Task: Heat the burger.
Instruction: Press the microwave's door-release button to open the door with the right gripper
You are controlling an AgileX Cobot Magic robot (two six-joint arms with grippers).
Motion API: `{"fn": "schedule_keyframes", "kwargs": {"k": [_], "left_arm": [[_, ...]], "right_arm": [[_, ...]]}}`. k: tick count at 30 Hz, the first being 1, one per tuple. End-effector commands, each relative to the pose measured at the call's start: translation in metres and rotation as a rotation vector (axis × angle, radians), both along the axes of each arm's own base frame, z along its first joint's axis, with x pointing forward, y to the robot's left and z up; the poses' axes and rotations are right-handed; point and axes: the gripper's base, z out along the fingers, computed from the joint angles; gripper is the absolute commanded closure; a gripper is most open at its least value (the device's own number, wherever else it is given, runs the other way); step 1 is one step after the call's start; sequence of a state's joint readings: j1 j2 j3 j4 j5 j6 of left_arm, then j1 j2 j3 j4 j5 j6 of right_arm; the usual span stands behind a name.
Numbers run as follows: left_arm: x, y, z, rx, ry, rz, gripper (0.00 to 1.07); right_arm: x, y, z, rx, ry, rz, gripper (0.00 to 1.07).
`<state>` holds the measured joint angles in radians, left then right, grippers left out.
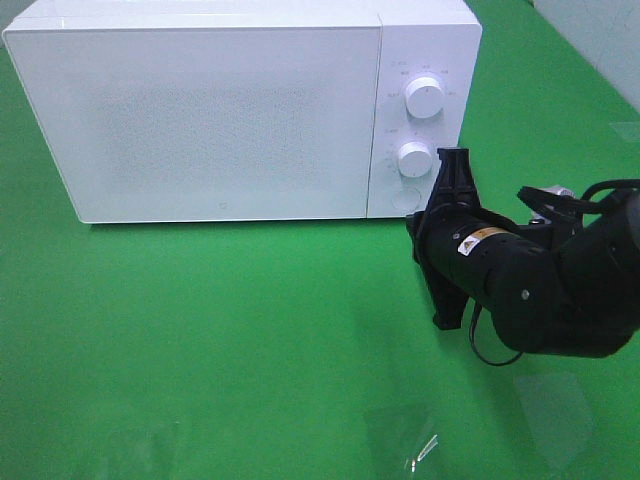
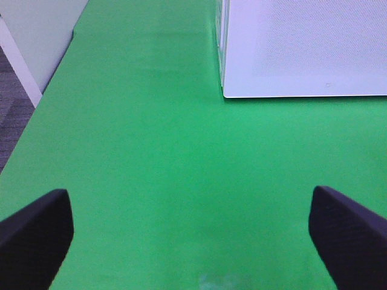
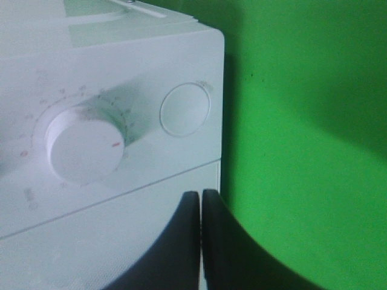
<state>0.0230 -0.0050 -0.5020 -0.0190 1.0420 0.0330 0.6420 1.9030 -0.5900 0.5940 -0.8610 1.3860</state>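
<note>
One white microwave (image 1: 200, 110), door closed, has two knobs (image 1: 414, 158) and one round button (image 3: 184, 109). The right claw (image 3: 201, 196) is pressed together, empty, beside the button. The left claw (image 2: 188, 199) is spread wide over the green table (image 2: 181, 151). I cannot tell where the burger is.

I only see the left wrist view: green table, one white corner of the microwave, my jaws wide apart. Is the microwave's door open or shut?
Observer: Shut. In the high view the microwave door lies closed across the front.
Operator: And where has my right arm got to?
Observer: The right arm is up at the control panel, jaws shut, with their tips close beside the round button below the lower dial. I cannot tell whether they touch it.
</note>
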Motion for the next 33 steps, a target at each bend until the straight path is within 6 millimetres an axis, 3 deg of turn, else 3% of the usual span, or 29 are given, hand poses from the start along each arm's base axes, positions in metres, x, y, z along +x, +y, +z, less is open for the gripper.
{"fn": "schedule_keyframes", "kwargs": {"k": [1,10,19,33], "left_arm": [[-0.002,-0.001,0.000,-0.003,-0.022,-0.003,0.09],[-0.002,-0.001,0.000,-0.003,-0.022,-0.003,0.09],[-0.002,-0.001,0.000,-0.003,-0.022,-0.003,0.09],[-0.002,-0.001,0.000,-0.003,-0.022,-0.003,0.09]], "right_arm": [[0.019,-0.002,-0.004,-0.002,0.030,0.001,1.07],[0.040,-0.006,-0.010,-0.007,0.038,-0.024,1.07],[0.061,0.005,-0.019,0.013,0.041,-0.037,1.07],[0.079,0.002,-0.014,-0.019,-0.066,-0.106,1.07]]}}
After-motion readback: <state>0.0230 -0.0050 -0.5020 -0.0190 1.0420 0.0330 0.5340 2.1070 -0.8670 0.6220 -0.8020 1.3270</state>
